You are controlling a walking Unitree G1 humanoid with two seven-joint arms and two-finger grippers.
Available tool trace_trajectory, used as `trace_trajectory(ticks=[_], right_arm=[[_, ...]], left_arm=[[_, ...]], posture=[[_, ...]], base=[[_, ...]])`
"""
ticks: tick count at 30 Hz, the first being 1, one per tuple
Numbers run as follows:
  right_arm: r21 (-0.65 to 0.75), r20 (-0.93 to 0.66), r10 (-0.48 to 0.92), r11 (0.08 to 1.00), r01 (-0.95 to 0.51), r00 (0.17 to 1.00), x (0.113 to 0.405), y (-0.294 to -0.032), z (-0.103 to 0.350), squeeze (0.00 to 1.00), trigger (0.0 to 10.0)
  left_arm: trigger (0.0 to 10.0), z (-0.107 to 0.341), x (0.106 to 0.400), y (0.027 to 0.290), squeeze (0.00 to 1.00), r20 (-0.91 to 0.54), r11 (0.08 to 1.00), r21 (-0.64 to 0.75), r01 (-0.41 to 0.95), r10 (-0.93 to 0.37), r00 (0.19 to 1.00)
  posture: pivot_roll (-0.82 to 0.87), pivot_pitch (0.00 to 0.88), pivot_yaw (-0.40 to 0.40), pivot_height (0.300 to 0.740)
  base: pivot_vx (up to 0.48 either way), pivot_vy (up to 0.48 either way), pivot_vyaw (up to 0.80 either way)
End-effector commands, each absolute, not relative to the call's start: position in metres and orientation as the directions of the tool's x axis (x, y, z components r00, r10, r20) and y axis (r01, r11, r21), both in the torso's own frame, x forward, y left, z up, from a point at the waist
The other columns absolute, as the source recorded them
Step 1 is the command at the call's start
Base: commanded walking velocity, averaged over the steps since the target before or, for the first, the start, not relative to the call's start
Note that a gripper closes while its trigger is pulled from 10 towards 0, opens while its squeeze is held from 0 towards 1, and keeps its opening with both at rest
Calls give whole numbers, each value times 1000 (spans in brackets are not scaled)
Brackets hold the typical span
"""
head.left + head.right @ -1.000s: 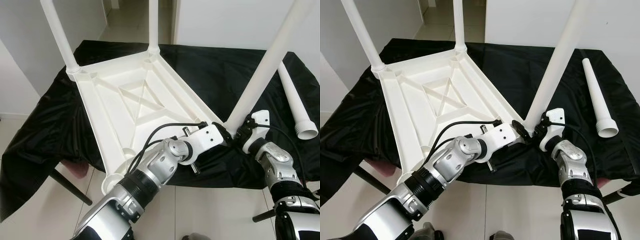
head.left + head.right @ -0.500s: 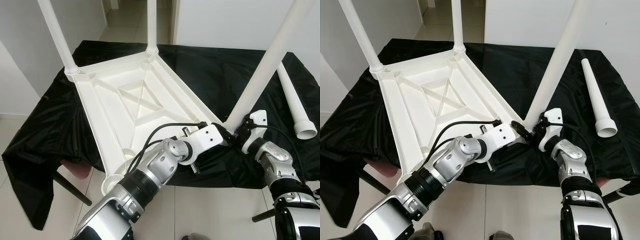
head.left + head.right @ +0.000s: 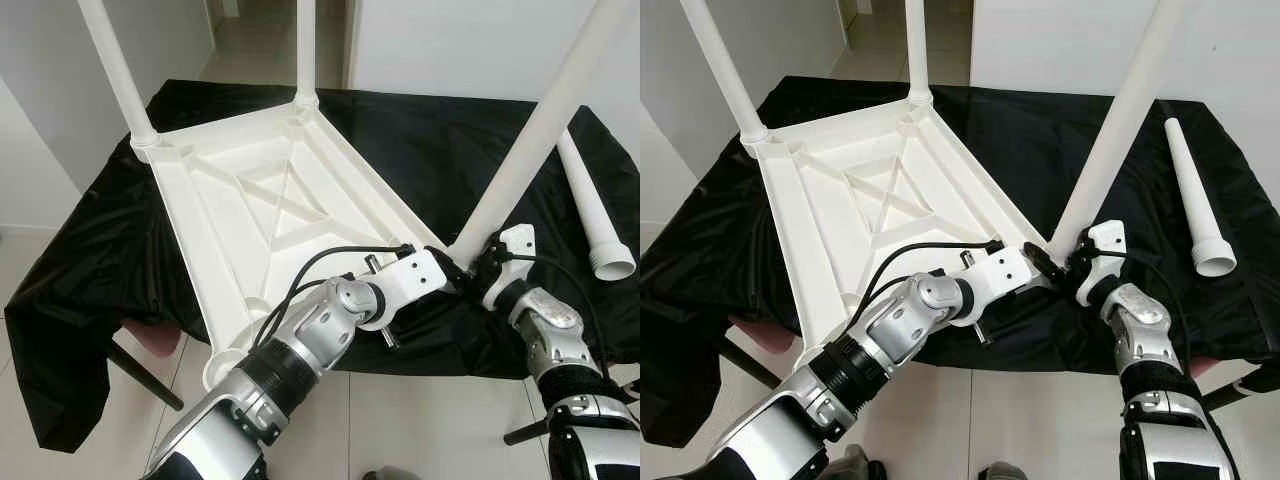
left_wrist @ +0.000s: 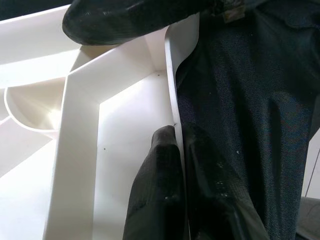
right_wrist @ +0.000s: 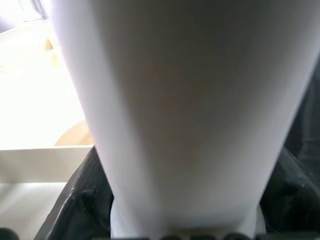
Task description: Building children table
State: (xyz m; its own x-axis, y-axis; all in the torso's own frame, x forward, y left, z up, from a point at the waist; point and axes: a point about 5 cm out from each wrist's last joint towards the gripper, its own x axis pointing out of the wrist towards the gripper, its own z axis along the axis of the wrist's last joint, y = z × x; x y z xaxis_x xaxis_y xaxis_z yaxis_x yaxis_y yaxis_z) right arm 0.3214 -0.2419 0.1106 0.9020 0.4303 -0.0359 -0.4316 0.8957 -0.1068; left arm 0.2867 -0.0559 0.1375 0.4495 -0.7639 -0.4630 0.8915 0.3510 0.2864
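The white children's table point(image 3: 270, 200) lies upside down on a black cloth point(image 3: 420, 150). Two white legs point(image 3: 115, 70) point(image 3: 306, 50) stand in its far corners. A third leg point(image 3: 530, 150) rises, tilted to the right, from the near right corner. My right gripper point(image 3: 482, 266) is shut around that leg's base point(image 5: 175, 100), one finger point(image 5: 80, 210) on each side. My left gripper point(image 3: 442, 268) is shut on the table's rim point(image 4: 172, 90) at the same corner, fingers point(image 4: 155, 200) pinching the thin wall. A fourth leg point(image 3: 590, 210) lies loose on the cloth at the right.
The near left corner socket point(image 3: 222, 368) of the upturned table overhangs the cloth's front edge. A dark support leg point(image 3: 140, 375) and something pink point(image 3: 150, 335) show under the cloth at the left. White walls and a doorway stand behind; tiled floor lies below.
The leg in my right gripper has rocked slightly about its base, and the cloth's hanging left corner has shifted. Both grippers keep their hold.
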Motion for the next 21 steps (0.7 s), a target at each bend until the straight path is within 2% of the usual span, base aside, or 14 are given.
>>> trace_trajectory(ticks=[1,9,11,12,13,14,15,17,18,19,20,21], right_arm=[[-51,-137,285,955,-294,949,309,-255,85,0,0],[-40,-51,147,988,-149,988,298,-248,91,0,0],[19,-16,26,999,-25,1000,294,-244,93,0,0],[19,-16,26,999,-25,1000,294,-244,93,0,0],[70,2,-136,988,136,991,290,-243,96,0,0],[72,3,-217,974,216,976,287,-243,95,0,0],[72,3,-217,974,216,976,287,-243,95,0,0],[65,-1,-358,932,358,934,282,-243,93,0,0],[65,-1,-358,932,358,934,282,-243,93,0,0],[73,-13,-476,876,476,879,273,-239,88,0,0],[73,-13,-476,876,476,879,273,-239,88,0,0],[76,-28,-539,839,539,842,267,-234,85,0,0]], left_arm=[[10000,151,282,-69,0,-416,337,313,888,-792,447],[10000,150,281,-69,0,-418,337,308,890,-792,445],[10000,150,280,-69,0,-418,337,306,890,-792,444],[10000,150,280,-69,0,-418,337,306,890,-792,444],[10000,150,280,-69,0,-419,337,304,891,-793,443],[10000,150,280,-70,0,-419,337,303,891,-793,442],[10000,150,280,-70,0,-419,337,303,891,-793,442],[10000,149,280,-70,0,-419,335,302,893,-794,440],[10000,149,280,-70,0,-419,335,302,893,-794,440],[10000,149,279,-70,0,-419,334,301,893,-795,439],[10000,149,279,-70,0,-419,334,301,893,-795,439],[10000,149,279,-70,0,-419,334,302,893,-794,439]], posture=[[-33,45,48,740],[-36,51,44,740],[-39,54,43,740],[-39,54,43,740],[-42,55,43,740],[-43,55,43,740],[-43,55,43,740],[-44,55,42,740],[-44,55,42,740],[-41,54,41,740],[-41,54,41,740],[-40,54,41,740]], base=[[0,0,0],[0,0,0],[0,0,0],[0,0,0],[0,0,0],[0,0,0],[0,0,0],[0,0,0],[0,0,0],[0,0,0],[0,0,0],[0,0,0]])
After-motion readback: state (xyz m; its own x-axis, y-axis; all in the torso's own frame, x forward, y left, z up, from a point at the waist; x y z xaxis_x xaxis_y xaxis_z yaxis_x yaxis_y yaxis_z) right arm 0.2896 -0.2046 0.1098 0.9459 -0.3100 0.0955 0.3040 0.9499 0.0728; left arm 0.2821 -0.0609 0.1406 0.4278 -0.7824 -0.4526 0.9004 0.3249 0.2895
